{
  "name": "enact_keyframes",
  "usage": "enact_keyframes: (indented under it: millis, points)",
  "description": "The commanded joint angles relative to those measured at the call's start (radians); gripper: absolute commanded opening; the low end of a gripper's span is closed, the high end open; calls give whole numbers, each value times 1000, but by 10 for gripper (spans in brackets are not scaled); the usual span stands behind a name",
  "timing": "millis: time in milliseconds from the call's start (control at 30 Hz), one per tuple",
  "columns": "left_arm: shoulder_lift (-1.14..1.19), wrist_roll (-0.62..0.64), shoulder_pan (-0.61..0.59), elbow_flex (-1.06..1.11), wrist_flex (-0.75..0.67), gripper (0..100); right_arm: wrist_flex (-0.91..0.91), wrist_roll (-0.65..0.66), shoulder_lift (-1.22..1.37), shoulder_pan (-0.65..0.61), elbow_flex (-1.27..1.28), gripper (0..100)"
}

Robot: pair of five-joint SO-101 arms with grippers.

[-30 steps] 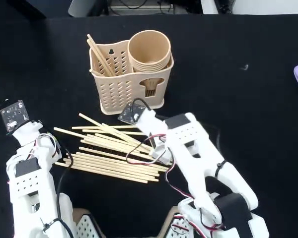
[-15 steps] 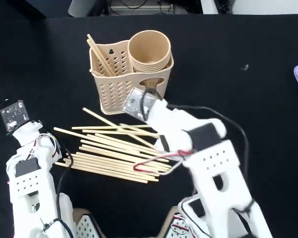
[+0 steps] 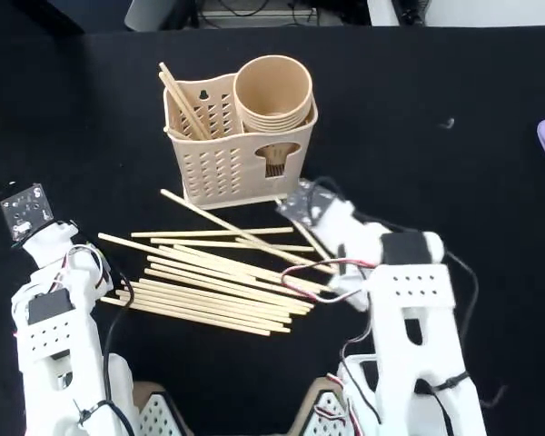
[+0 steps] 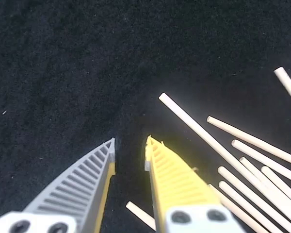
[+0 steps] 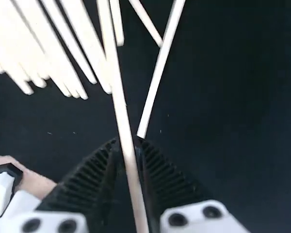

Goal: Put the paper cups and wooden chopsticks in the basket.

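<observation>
Right gripper [image 5: 127, 143] clamped on one chopstick [image 5: 117, 107] at the 3 o'clock edge of the pile [image 3: 209, 304]; left gripper [image 4: 130, 145] hangs empty, fingers slightly apart. I'd best lift clear, tip upright, then lower into the basket [image 3: 213, 163] at 11 o'clock.

Black gripper [image 5: 127, 142] tight around one chopstick [image 5: 117, 102], more chopsticks [image 5: 48, 43] on the black table [image 5: 233, 73] beyond.
</observation>
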Motion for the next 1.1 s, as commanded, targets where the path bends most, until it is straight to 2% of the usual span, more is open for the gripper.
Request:
enact_keyframes:
  millis: [0,133,367,533,667,833,1067]
  points:
    - [-18,11,12,-8,-14,105,-71,-6,8,-11,71,48]
    - [-18,11,12,-8,-14,105,-143,-120,10,-150,113,190]
    - [-18,11,12,-7,-14,105,-367,-222,12,-229,211,214]
    - [-18,11,12,-7,-14,105,-508,-368,12,-270,268,298]
    - [-18,11,12,-7,-14,105,-555,-358,30,-275,269,270]
    - [-18,11,12,-7,-14,105,-569,-354,200,-307,255,250]
    - [-18,11,10,-7,-14,105,-603,-301,446,-196,87,225]
